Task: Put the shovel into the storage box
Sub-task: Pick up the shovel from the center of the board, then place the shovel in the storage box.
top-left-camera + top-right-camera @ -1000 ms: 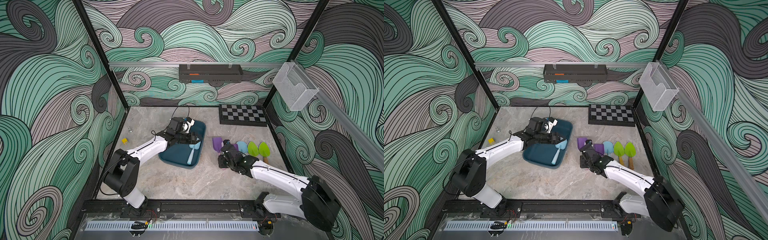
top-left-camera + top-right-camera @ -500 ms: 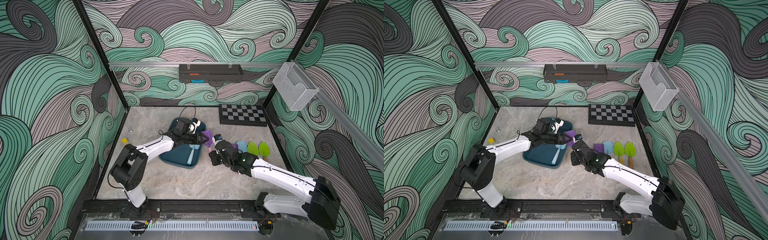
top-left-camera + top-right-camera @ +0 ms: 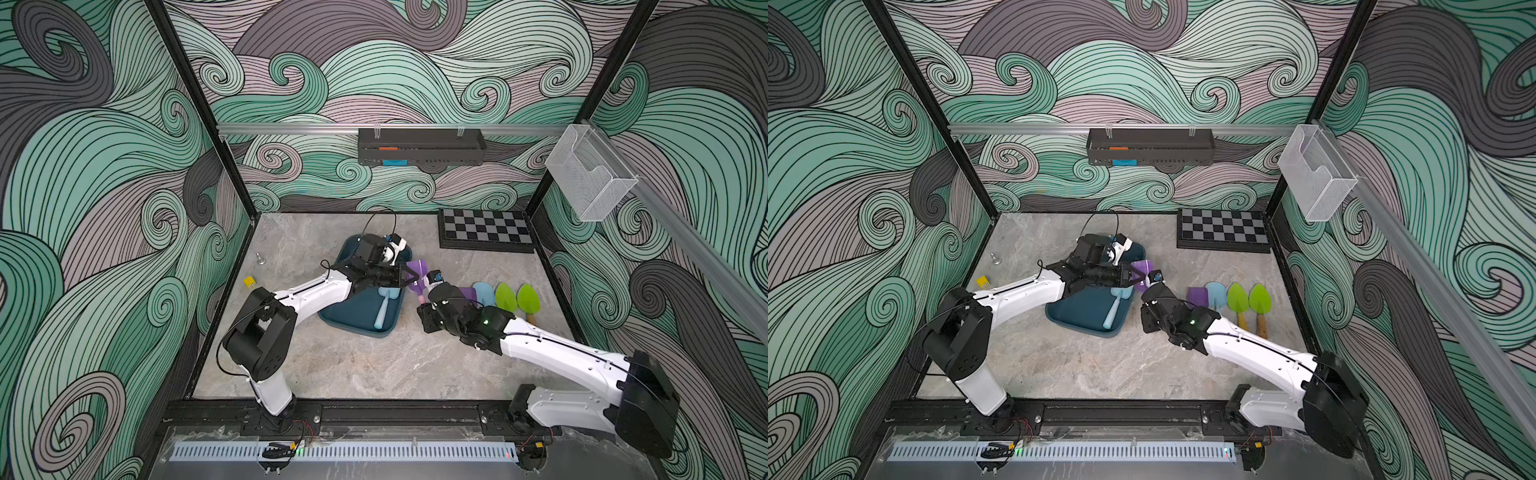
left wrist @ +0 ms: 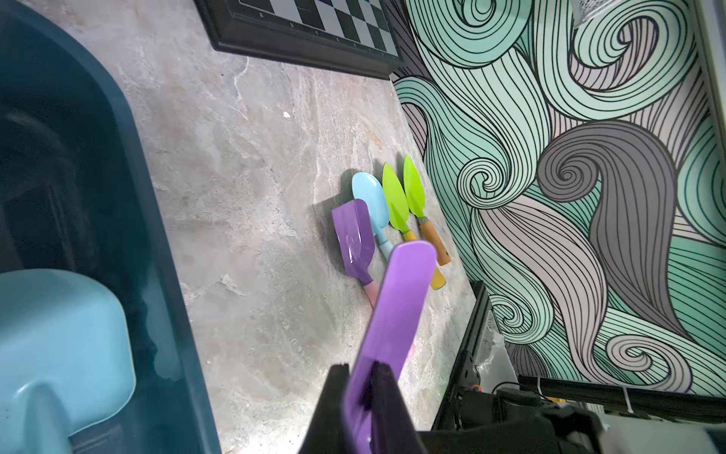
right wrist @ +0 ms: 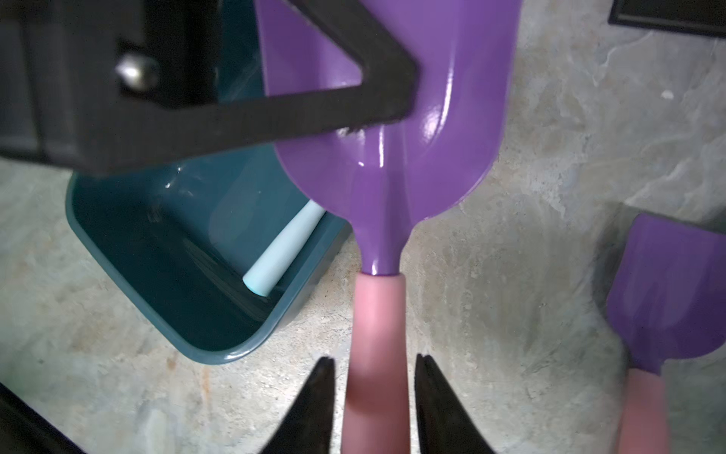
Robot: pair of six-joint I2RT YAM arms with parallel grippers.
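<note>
Grey marbled tabletop (image 3: 374, 365) carries the shallow dark teal plastic storage box (image 3: 357, 330), below and behind the left gripper (image 4: 359, 377), which is clamped across the blade of the glossy purple shovel (image 5: 393, 129) with a pink handle, just outside the rim. The right gripper (image 5: 374, 359) stands parted, jaws flanking the handle without contact. Risk: a single pinch on the glossy blade may let the shovel pivot or slip and land beside the box.

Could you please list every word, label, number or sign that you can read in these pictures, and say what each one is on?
No text can be read with certainty.
Chessboard frame: small pale marks along its edge in the left wrist view, perhaps coordinates, too small to read.
Storage box and purple shovel: no markings show.
</note>
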